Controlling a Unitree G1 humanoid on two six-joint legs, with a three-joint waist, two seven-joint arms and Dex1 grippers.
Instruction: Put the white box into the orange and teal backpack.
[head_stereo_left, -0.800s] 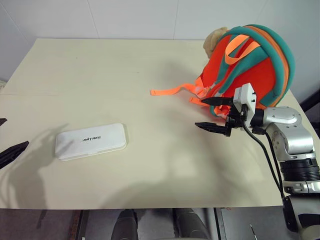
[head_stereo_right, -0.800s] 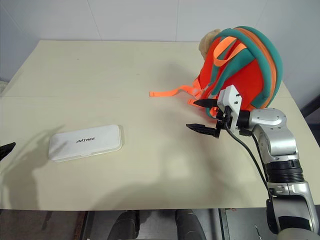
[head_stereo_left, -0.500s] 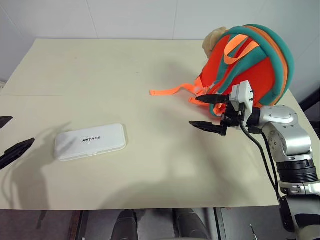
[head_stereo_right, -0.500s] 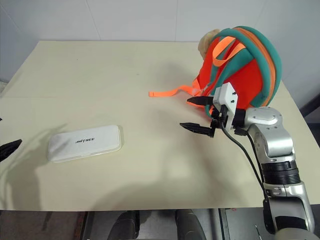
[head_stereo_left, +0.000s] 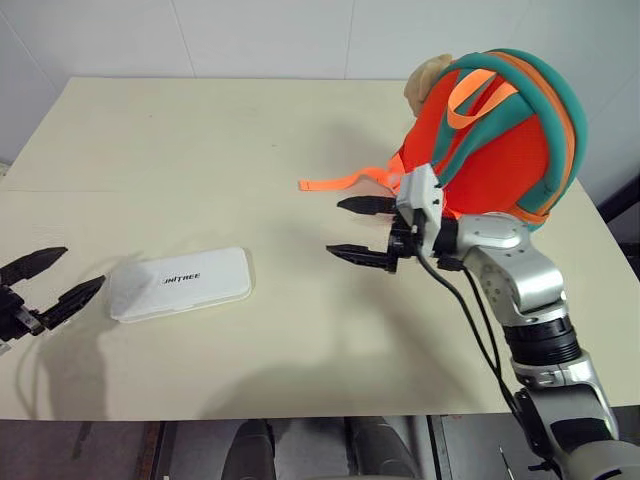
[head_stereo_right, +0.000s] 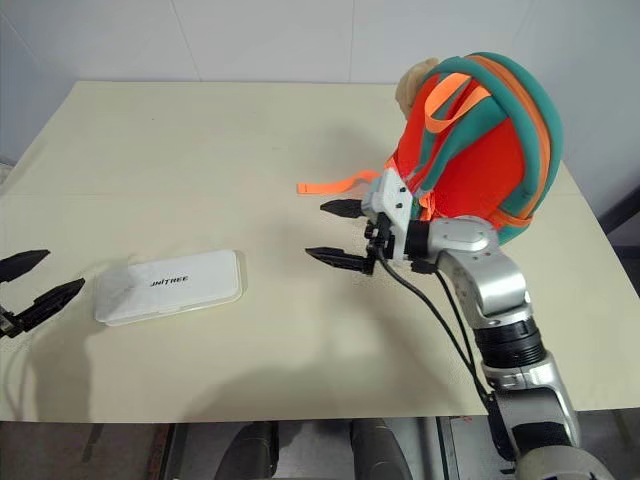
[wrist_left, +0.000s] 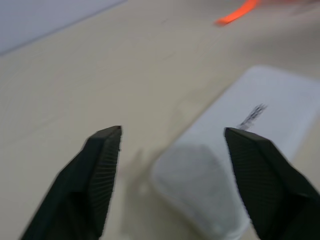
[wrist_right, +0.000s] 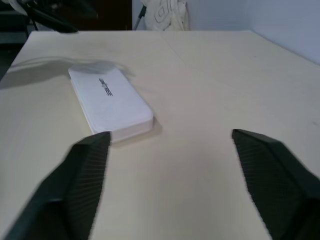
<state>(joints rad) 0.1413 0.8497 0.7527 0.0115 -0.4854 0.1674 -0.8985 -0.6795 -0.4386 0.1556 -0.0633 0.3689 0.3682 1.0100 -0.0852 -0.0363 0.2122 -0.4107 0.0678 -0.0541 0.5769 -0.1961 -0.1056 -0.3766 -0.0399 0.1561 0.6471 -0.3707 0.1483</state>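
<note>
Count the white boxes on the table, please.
1. The box lies flat on the table's left part, near its front edge, far from the backpack. Any inside the backpack would be hidden.

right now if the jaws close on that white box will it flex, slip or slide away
The white box looks like a rigid moulded case, so it probably won't flex. Its smooth rounded edges may let it slip in a loose grip. It lies flat and low on the bare table, so a nudge would likely slide it rather than tip it.
</note>
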